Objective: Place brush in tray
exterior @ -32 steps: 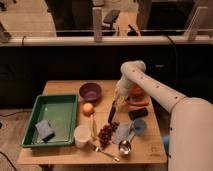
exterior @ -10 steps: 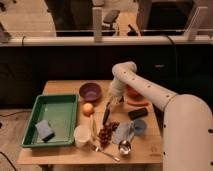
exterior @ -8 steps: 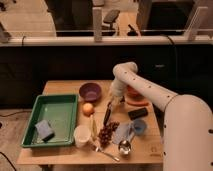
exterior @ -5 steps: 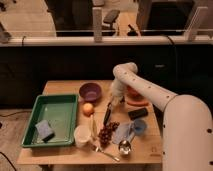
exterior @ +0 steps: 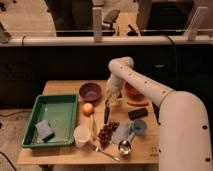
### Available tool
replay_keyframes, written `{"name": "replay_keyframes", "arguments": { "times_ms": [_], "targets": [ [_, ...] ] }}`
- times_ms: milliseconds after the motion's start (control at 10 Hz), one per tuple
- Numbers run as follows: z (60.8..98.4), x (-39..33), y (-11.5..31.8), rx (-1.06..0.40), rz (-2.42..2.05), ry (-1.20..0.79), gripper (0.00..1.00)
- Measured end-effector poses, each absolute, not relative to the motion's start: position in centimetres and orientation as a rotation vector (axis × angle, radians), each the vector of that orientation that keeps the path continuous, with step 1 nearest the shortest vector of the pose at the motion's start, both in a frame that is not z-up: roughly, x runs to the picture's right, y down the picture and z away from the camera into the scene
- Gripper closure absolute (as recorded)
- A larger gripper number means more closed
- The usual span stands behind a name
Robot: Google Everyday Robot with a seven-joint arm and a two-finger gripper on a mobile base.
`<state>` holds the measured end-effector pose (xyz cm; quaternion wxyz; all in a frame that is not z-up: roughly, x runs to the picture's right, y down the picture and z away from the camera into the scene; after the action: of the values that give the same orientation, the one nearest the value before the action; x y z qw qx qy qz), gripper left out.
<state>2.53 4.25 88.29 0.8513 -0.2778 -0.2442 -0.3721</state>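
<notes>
- A wooden table [exterior: 60, 154] stands in a dim room in front of a dark counter with a pale rail [exterior: 60, 40] along its top, and chairs show faintly behind that.
- On the table's left side lies the tray [exterior: 64, 100], a big green rectangle with a raised rim; a blue sponge [exterior: 44, 129] sits in its near left corner.
- Just right of the tray's near corner stands a white cup [exterior: 82, 135].
- Behind that, an orange fruit [exterior: 88, 108] rests near the tray's right rim, and a purple bowl [exterior: 90, 92] sits further back.
- A bunch of dark grapes [exterior: 106, 133] lies right of the cup, with a pale stick-like item [exterior: 93, 127] between them.
- The brush [exterior: 106, 114] hangs nearly upright over the middle of the table, outside the tray, its black handle pointing down towards the grapes.
- The gripper [exterior: 109, 100] is at the brush's top end, right of the purple bowl, and appears to be pinching the brush; the fingers themselves are hard to make out.
- A metal ladle [exterior: 123, 146] lies near the front edge, beside a bluish cloth [exterior: 122, 132] and a small blue cup [exterior: 139, 126].
- Further right are a black rectangular object [exterior: 137, 113], an orange stick-like item [exterior: 138, 103] and an orange bowl [exterior: 133, 92] partly behind the white arm [exterior: 150, 90].
</notes>
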Motion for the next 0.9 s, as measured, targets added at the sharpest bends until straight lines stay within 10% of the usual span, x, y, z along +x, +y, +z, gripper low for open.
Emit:
{"name": "replay_keyframes", "arguments": {
  "times_ms": [900],
  "targets": [
    [85.0,-6.4,2.2,-0.624,-1.077,-0.641,1.0]
  ]
}}
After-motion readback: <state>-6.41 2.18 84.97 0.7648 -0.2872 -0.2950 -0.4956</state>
